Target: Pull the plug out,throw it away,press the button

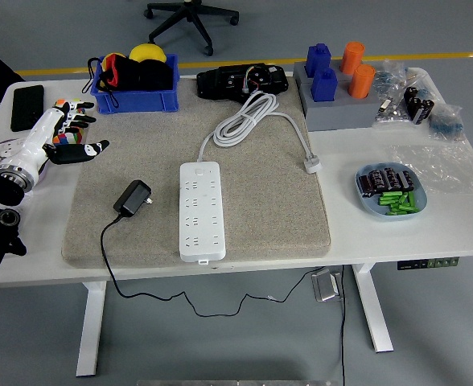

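A black plug (pixel 132 197) is seen lying unplugged on the grey mat (pixel 140 241), its cord trailing off the near edge, just left of the white power strip (pixel 200 211).

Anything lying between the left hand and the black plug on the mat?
No. In the head view only bare mat lies between the open left hand and the black plug.

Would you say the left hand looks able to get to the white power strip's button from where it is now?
Probably yes. The left hand is open at the mat's left edge, and only the low black adapter lies between it and the power strip.
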`<state>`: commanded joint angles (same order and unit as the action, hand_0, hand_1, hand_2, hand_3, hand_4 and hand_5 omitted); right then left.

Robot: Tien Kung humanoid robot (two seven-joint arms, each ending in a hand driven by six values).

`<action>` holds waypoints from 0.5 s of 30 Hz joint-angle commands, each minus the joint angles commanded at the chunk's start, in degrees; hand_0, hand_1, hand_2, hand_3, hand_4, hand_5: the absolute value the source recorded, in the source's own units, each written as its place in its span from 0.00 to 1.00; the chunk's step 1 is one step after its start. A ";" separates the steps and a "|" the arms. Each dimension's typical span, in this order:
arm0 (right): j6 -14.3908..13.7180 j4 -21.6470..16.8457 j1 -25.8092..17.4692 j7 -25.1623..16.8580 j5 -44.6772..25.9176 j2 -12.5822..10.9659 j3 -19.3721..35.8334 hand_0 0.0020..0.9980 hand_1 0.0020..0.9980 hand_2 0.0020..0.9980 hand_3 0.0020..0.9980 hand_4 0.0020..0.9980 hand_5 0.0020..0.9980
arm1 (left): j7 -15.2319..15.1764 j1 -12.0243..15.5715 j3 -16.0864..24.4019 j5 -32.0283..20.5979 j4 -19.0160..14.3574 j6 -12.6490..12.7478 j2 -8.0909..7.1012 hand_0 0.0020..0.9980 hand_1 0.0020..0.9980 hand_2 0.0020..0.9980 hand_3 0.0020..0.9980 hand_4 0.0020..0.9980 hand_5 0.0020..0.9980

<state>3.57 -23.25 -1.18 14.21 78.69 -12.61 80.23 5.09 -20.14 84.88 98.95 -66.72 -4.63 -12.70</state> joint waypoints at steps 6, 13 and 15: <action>0.04 0.08 -0.18 0.02 0.08 -0.05 -0.10 0.78 0.74 0.74 0.74 0.79 0.70 | -0.61 1.07 2.24 -0.52 -0.36 -0.04 0.34 0.95 0.98 0.96 0.97 0.97 0.71; 0.04 0.04 -0.34 0.01 0.05 0.19 -0.01 0.78 0.74 0.74 0.74 0.79 0.70 | -1.03 1.90 3.90 0.34 -0.44 0.29 0.66 0.95 0.98 0.95 0.97 0.99 0.67; 0.05 0.08 -0.42 0.03 0.10 0.22 0.05 0.78 0.74 0.74 0.74 0.79 0.70 | -1.39 2.13 4.29 0.44 -0.58 0.42 0.71 0.95 0.98 0.95 0.97 0.99 0.67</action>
<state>3.62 -23.17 -1.61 14.24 78.79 -12.39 80.28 3.70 -18.00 89.17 99.38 -67.29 -4.21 -11.99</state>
